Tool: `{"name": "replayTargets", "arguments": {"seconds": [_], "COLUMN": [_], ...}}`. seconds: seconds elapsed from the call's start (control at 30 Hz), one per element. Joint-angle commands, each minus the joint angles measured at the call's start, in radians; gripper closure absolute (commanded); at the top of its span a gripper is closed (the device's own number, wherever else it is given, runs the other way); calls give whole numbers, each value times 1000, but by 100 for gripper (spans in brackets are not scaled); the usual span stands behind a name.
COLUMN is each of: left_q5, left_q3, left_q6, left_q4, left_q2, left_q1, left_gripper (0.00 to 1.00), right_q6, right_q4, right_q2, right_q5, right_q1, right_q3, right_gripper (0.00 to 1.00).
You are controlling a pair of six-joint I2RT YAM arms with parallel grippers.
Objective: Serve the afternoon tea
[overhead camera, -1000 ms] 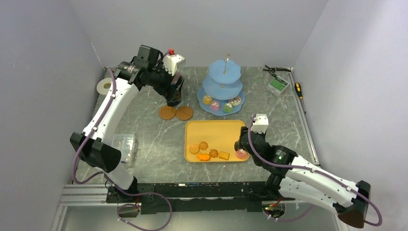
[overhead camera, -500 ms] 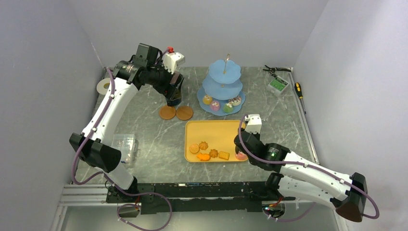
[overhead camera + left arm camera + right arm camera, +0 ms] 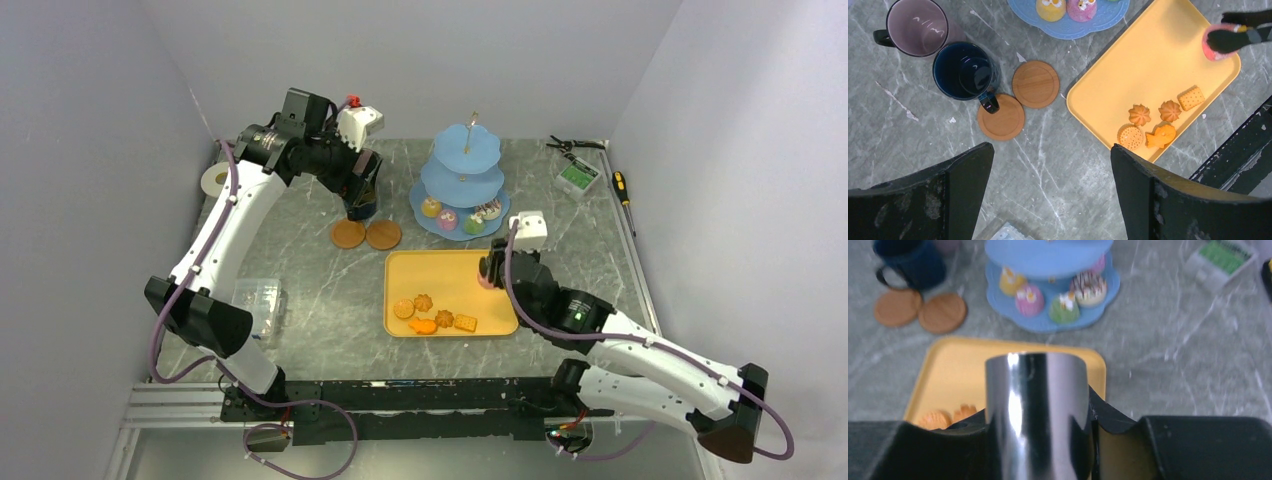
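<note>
Black jaws clasp a shiny silver cylinder (image 3: pixel 1038 410) in front of a yellow tray (image 3: pixel 963 365). Beyond, small cakes (image 3: pixel 1029 299) sit on the lowest tier of the light-blue stand (image 3: pixel 1048 255), with two brown coasters (image 3: pixel 942 313) and a dark-blue mug (image 3: pixel 913 262) to its left.

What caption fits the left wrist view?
Mauve mug, dark-blue mug and two coasters beside a yellow tray of orange biscuits.

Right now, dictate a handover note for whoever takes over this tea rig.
Left gripper: open, empty, hanging above the coasters.
Right gripper: shut on a pink cake above the yellow tray's far right corner.
Done: five cakes sit on the stand's bottom tier.
Left: place the pink cake. Five orange biscuits lie on the tray and the upper tiers are bare. Dark-blue mug and mauve mug stand off the coasters.
</note>
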Motion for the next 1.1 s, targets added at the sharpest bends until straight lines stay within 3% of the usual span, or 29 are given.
{"name": "replayTargets", "arguments": {"seconds": [0.0,0.03,0.17,0.43,0.7,1.07], "left_q5": [-8,-9,-19,-33,-30,-38], "left_q3": [45,45,43,12,14,8], "left_q6": [6,7,9,18,10,16], "left_q4": [8,7,6,26,28,33], "left_q2": [-5,-7,-14,-37,-30,-34], "left_q1": [-5,-5,-5,-5,-5,-5], "left_gripper": [7,7,7,7,7,7], "right_q6": [-299,-331,-346,-338,-301,-254], "right_q4": [400,490,554,682,806,922], "right_q2": [44,62,177,328,442,591], "right_q5": [38,-14,-177,-339,-449,-515], "right_q1": [-75,-121,-309,-503,-609,-656], "right_q3": [82,90,185,263,279,316], "right_gripper": [68,68,70,69,69,69]}}
